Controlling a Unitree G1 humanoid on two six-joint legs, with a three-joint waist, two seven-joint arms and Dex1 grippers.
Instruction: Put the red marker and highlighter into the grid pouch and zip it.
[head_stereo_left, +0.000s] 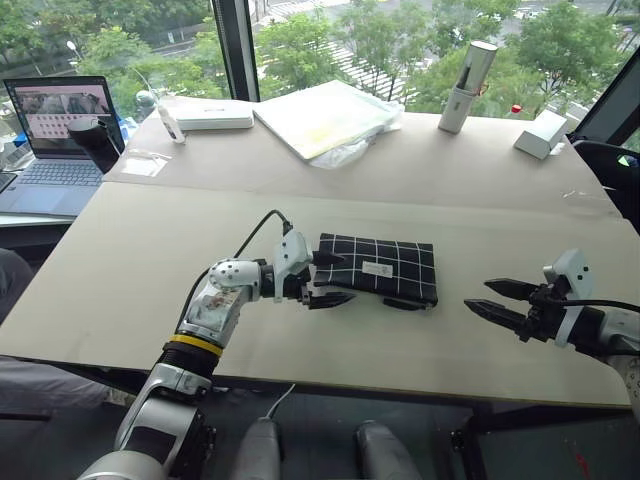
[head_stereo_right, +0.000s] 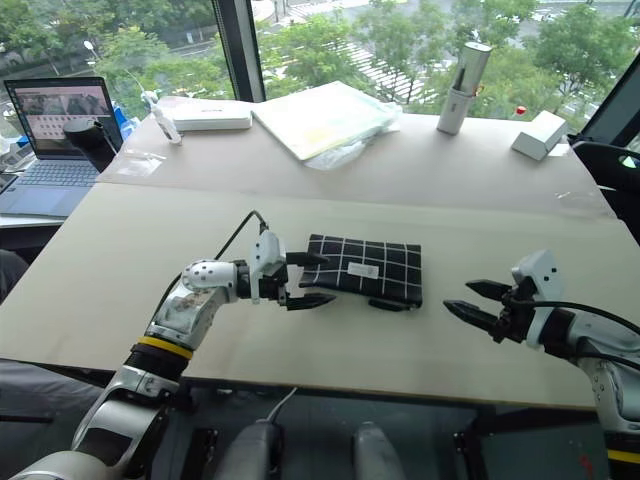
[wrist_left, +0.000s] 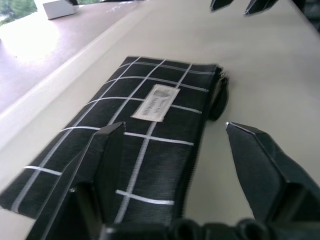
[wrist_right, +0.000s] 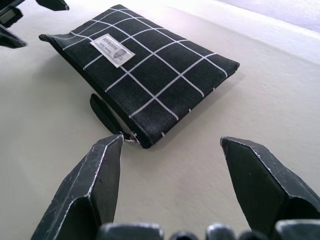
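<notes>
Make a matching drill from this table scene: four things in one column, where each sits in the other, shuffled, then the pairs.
1. grid pouch
2. laptop
3. white cylinder
4. right claw

A. far edge, by the window
B. table's middle
C. off the table's left side
D. open, right of the pouch, apart from it

Pairs: 1-B, 2-C, 3-A, 4-D

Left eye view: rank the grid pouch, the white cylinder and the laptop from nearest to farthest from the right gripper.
1. Grid pouch, lying flat at the table's middle, just to the left of the right gripper.
2. White cylinder, standing at the far edge by the window.
3. Laptop, beyond the far left corner.
</notes>
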